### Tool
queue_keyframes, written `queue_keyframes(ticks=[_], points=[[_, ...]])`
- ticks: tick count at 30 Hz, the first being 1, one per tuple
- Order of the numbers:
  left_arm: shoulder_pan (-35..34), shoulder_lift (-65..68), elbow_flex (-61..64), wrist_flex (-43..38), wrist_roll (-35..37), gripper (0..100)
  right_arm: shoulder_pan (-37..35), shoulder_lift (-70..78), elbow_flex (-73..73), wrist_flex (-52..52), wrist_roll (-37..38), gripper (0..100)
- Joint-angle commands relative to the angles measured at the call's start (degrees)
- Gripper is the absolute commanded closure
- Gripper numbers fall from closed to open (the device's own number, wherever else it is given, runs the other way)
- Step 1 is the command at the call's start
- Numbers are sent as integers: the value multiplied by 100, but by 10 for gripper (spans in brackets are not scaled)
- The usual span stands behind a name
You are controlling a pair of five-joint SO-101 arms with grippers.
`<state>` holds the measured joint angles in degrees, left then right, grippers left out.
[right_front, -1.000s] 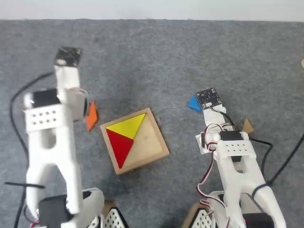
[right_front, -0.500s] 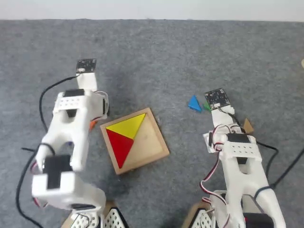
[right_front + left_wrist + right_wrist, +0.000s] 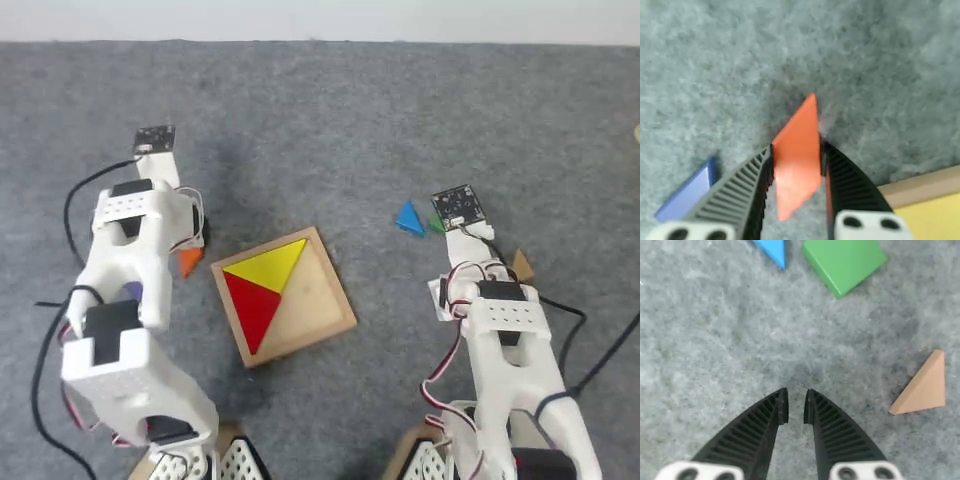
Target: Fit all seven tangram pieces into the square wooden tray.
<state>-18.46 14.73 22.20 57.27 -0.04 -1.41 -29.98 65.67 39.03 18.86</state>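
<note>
Straddling a flat orange piece (image 3: 796,167) just left of the square wooden tray (image 3: 322,300), the left tool (image 3: 796,149) is open around its long edges, so pickup looks like the step in hand. Next it needs lifting and turning to suit the tray's bare wood beside the smooth yellow triangle (image 3: 268,267) and red triangle (image 3: 252,305). Rightward, the right tool (image 3: 795,404) hangs all but together, empty, over the fuzzy grey desk (image 3: 400,120), near a blue wedge (image 3: 407,217), a green wedge (image 3: 845,260) and a tan wedge (image 3: 922,385).

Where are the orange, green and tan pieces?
orange piece (image 3: 796,160): left wrist view, face centre
green piece (image 3: 845,262): right wrist view, top face
tan piece (image 3: 926,389): right wrist view, face centre
</note>
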Motion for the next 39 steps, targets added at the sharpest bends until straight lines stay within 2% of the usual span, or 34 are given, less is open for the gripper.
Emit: queue_keyframes(ticks=[1, 8, 16, 19, 25, 33, 39], points=[[9, 185, -330, 185, -167, 848, -13, -57, -44, -75, -9, 928], [211, 721, -760, 1240, -431, 884, -13, -57, -44, -84, -9, 928], [220, 826, -910, 1301, -413, 876, -13, -57, -44, -92, -9, 928], [202, 659, -884, 1301, -299, 833, -13, -57, -44, -101, -9, 928], [176, 536, -884, 1688, -255, 828, -13, -57, -44, -92, -9, 928], [44, 624, -752, 1512, -343, 831, -13, -57, -44, -92, -9, 928], [35, 818, -752, 1468, -519, 923, -13, -57, -44, -101, -9, 928]])
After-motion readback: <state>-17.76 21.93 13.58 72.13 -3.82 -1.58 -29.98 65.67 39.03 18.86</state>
